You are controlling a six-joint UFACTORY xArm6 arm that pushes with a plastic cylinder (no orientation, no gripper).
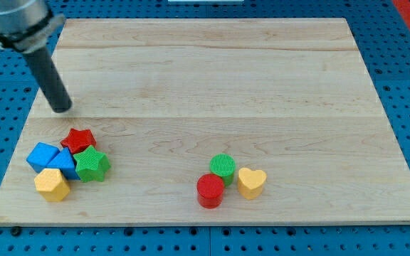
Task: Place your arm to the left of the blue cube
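The blue cube [42,156] lies near the view's bottom left of the wooden board [212,78], in a tight cluster. A second blue block [65,163] touches its right side. A red star [78,139] sits above them, a green star [92,165] to the right, and a yellow block [52,184] below. My tip [62,109] rests on the board above the cluster, about 65 px above the blue cube and a little to its right, touching no block.
A green cylinder [223,166], a red cylinder [211,190] and a yellow heart [251,182] sit together at the view's bottom centre-right. The board's left edge [21,135] lies close to the blue cube, with blue pegboard beyond.
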